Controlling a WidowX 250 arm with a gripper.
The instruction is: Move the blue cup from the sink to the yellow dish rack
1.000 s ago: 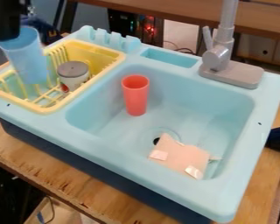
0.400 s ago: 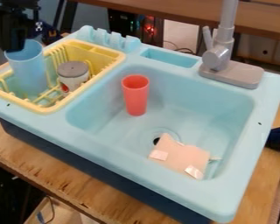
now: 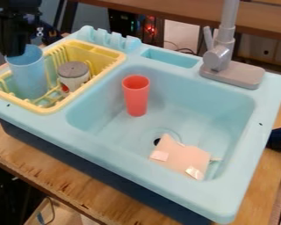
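In the camera view, the gripper (image 3: 15,53) is pinched narrow on the rim of the blue cup (image 3: 29,78), upright in the yellow rack (image 3: 105,70) beside a jar (image 3: 73,74). The step looks like setting the cup down; next calls for a steady base, then a gentle release. The sink (image 3: 125,159), holding a red cup (image 3: 136,99) and pink cloth (image 3: 179,154), sits on a wooden table (image 3: 66,184); equipment with lights (image 3: 149,28) stands behind.
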